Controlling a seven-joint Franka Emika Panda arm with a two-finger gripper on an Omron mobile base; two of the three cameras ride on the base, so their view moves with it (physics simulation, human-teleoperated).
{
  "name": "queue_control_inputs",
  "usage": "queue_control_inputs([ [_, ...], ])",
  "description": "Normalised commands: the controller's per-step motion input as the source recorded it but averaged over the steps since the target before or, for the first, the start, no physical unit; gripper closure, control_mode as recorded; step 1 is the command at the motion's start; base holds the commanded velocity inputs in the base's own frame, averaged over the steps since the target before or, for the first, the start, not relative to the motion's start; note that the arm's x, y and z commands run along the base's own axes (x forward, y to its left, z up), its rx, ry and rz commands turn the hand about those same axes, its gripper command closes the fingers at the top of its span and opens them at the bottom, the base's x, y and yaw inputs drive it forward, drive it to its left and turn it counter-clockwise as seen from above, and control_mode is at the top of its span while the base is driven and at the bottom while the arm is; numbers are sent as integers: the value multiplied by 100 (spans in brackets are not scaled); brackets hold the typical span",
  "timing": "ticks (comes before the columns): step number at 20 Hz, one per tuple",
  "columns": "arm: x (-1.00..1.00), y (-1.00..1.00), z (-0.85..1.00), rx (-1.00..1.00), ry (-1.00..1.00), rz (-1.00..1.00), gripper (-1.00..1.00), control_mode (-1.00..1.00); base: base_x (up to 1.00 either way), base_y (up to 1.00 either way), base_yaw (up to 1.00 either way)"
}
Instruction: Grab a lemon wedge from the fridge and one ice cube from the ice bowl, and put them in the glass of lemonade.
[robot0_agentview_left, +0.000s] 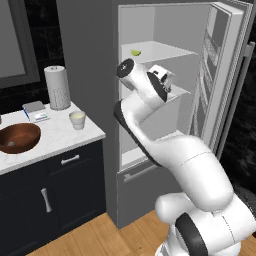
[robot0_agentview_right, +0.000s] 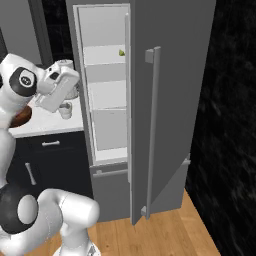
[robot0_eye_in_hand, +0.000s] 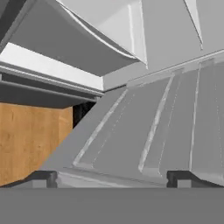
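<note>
The fridge (robot0_agentview_left: 165, 30) stands open, its white shelves in sight. A tiny yellow-green lemon wedge (robot0_agentview_left: 136, 52) (robot0_agentview_right: 121, 51) lies on the top shelf. My gripper (robot0_agentview_left: 167, 88) (robot0_agentview_right: 48, 104) hangs in front of the middle shelves, below and to the right of the wedge, apart from it. In the hand view the gripper (robot0_eye_in_hand: 111, 177) is open, its two tips wide apart with nothing between them, looking down at the inside of the fridge door (robot0_eye_in_hand: 148, 131). On the counter sit the reddish-brown ice bowl (robot0_agentview_left: 19, 137) and the off-white glass of lemonade (robot0_agentview_left: 77, 119) (robot0_agentview_right: 65, 110).
The fridge door (robot0_agentview_left: 220, 75) (robot0_agentview_right: 170, 100) swings out to the right, its long bar handle (robot0_agentview_right: 152, 125) facing outward. A paper towel roll (robot0_agentview_left: 57, 87) and a small blue-and-white box (robot0_agentview_left: 36, 111) stand at the back of the white counter (robot0_agentview_left: 55, 142). Wooden floor (robot0_eye_in_hand: 30, 140) lies below.
</note>
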Motion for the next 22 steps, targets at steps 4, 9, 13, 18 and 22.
queue_control_inputs([
  [4,100,-20,-46,-45,32,-31,-100,-100,0,0,0],
  [9,79,-87,-45,-25,31,-32,-100,-100,0,0,0],
  [13,30,-100,-32,-12,31,-30,-100,-100,0,0,0],
  [18,-4,-100,-32,-1,30,-31,-100,-100,0,0,0],
  [22,-29,-100,-27,0,22,-29,-100,-100,0,0,0],
])
